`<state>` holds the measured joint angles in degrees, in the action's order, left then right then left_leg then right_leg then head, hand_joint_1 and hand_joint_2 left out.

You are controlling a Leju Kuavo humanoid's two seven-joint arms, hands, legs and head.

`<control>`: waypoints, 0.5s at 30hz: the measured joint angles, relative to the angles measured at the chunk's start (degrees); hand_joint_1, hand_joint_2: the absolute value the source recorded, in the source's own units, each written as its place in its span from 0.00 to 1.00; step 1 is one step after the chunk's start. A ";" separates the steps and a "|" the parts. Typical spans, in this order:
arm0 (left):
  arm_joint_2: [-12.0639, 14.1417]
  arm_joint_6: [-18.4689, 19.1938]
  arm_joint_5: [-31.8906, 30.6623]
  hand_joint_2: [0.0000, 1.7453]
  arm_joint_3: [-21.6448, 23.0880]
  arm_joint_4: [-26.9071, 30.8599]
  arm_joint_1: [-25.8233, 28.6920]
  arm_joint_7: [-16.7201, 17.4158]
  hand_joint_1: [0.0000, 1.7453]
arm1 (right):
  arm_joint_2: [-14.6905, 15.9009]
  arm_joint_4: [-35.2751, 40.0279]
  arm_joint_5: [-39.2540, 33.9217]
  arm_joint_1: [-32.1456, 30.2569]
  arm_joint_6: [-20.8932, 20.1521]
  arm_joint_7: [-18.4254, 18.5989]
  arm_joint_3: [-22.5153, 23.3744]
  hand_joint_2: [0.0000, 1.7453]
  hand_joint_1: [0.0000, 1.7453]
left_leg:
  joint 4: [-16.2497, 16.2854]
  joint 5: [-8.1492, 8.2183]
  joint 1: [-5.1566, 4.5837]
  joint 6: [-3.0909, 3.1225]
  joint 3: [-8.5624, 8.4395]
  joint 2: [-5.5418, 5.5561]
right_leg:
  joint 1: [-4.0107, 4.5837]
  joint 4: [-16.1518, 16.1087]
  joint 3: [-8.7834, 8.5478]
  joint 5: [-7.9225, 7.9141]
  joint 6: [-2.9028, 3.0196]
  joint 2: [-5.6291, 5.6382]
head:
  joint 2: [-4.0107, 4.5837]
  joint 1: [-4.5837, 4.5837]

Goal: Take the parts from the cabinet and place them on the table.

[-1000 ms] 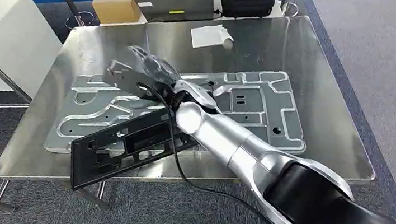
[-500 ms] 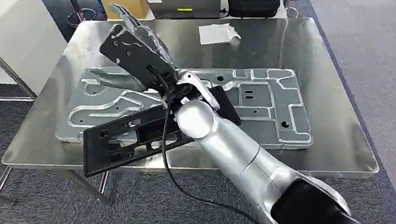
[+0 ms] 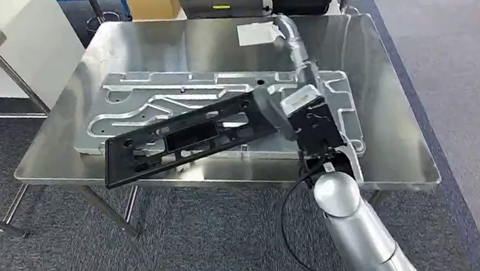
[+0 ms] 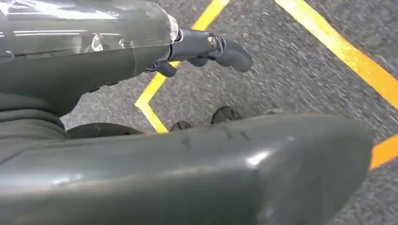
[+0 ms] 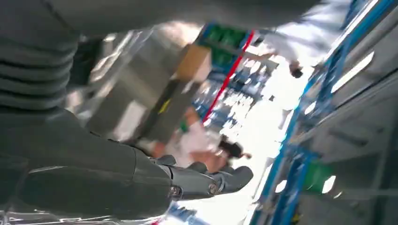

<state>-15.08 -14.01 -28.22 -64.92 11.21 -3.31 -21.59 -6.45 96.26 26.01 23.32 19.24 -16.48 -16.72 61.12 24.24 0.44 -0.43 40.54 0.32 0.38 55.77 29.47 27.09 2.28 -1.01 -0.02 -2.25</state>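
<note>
Your long black plastic frame panel (image 3: 186,138) lies atop the grey machined aluminium plate (image 3: 220,103) on the steel table (image 3: 145,44), long axis along the front edge, its left end overhanging. Your right hand (image 3: 291,37) reaches up over the table's right side, fingers extended and empty; your left hand (image 4: 206,47) hangs empty, fingers loosely apart.

The table (image 3: 112,54) is brushed sheet metal, shiny and reflective. The machined plate (image 3: 151,98) looks like matt silver aluminium. The black frame part (image 3: 183,138) at its 6 o'clock edge seems matt plastic. Rough grey carpet (image 3: 463,83) covers the floor.
</note>
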 joint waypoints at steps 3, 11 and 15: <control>0.15 0.98 -0.39 0.00 0.02 0.00 -0.06 0.26 0.00 | 1.61 3.68 1.11 -6.50 0.70 -0.70 3.77 0.00 0.00 | 12.31 8.10 0.35 -0.76 2.01 -0.06 | -0.06 0.19 2.65 -1.91 -0.15 -0.52 | 0.00 0.00; 0.28 2.12 -1.18 0.00 0.07 0.02 -0.48 0.68 0.00 | 3.36 10.38 4.81 -18.05 3.06 -1.92 13.13 0.00 0.00 | -4.17 5.81 -0.27 0.58 -13.21 -2.80 | -0.02 2.54 7.07 -4.88 -2.16 -3.81 | 0.02 0.13; 0.28 2.10 -1.14 0.00 0.07 0.02 -0.30 0.72 0.00 | 4.06 11.16 4.81 -21.83 3.52 -2.62 15.78 0.00 0.00 | -4.62 2.93 -0.11 2.65 -10.90 -1.33 | -0.66 4.91 8.55 -0.80 -3.76 -1.24 | 0.00 0.07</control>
<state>-14.80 -11.91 -29.36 -64.85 11.23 -3.61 -20.87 -2.38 107.43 30.82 1.49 22.75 -19.10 -0.94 56.50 27.17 0.33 2.22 29.64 -1.01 -0.27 60.68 38.02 26.29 -1.48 -2.25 -0.02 -2.19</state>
